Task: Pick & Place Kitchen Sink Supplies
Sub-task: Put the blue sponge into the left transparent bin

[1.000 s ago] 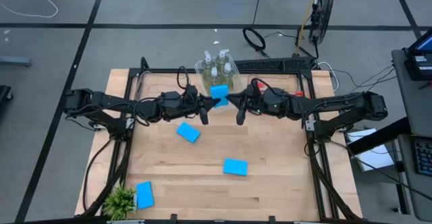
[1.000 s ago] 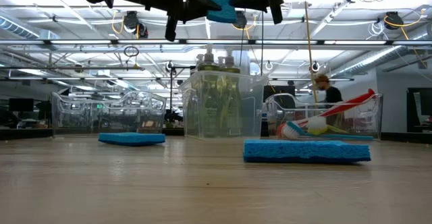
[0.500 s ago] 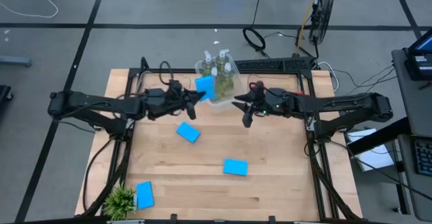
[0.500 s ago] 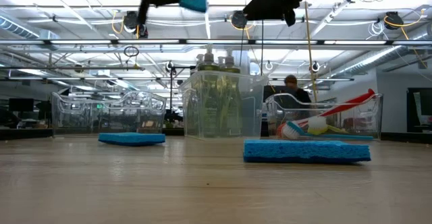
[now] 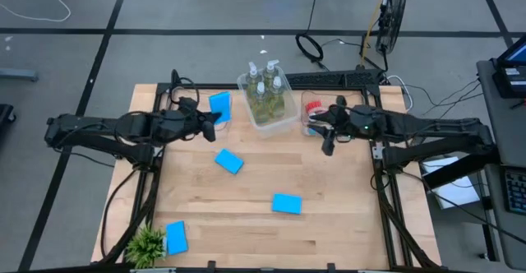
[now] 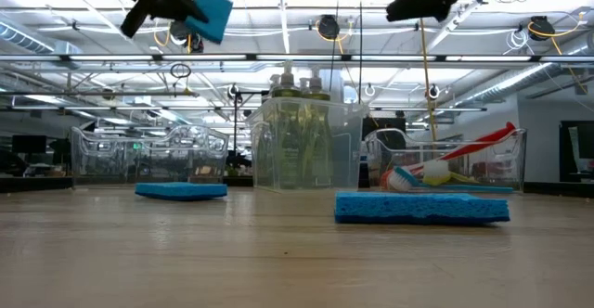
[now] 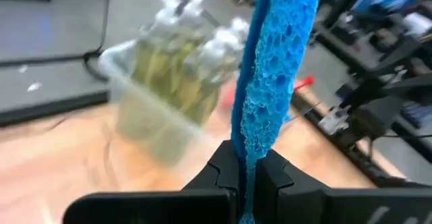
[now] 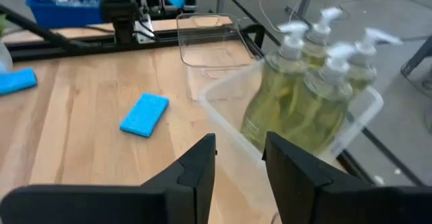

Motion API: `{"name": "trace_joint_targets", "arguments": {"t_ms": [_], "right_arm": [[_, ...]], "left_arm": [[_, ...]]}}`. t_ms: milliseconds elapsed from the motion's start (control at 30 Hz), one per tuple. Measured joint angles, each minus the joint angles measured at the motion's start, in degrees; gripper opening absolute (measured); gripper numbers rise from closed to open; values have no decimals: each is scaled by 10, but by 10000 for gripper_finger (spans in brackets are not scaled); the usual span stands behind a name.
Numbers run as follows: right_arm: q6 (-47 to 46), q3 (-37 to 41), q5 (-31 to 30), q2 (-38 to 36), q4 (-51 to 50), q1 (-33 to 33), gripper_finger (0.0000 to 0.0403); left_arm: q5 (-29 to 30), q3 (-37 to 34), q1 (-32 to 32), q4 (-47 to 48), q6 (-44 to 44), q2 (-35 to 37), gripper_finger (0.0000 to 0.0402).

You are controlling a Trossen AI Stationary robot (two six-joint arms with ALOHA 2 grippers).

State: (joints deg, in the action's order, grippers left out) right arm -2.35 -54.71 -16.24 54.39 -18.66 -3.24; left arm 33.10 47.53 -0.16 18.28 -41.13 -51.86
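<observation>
Wooden table [image 5: 329, 224] — what lies on it

Three blue sponges [image 5: 229, 161] [image 5: 286, 203] [image 5: 176, 237], a potted plant [image 5: 146, 245], clear bins [image 5: 267, 108] along the far edge — one holds soap bottles [image 5: 265, 88].

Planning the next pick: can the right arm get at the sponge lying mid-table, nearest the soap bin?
Probably yes. The right gripper is open and empty, held above the table beside the soap bin. That sponge lies flat on bare wood with nothing between; the left gripper carries another sponge away.

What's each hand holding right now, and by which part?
Left hand pinches a blue sponge by one end. Right hand is open, holding nothing.
</observation>
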Motion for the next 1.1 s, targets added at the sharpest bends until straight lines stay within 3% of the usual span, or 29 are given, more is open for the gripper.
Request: {"name": "trace_joint_targets", "arguments": {"t_ms": [200, 667, 1100], "right_arm": [[-59, 71, -1, -86, 2, -13, 114], [-159, 208, -1, -229, 4, -17, 112], [-197, 240, -2, -294, 7, -17, 110]], "left_arm": [[-42, 0, 24, 96, -70, 9, 8], [-215, 0, 153, 180, -94, 9, 8], [-303, 0, 320, 300, -77, 9, 8]]}}
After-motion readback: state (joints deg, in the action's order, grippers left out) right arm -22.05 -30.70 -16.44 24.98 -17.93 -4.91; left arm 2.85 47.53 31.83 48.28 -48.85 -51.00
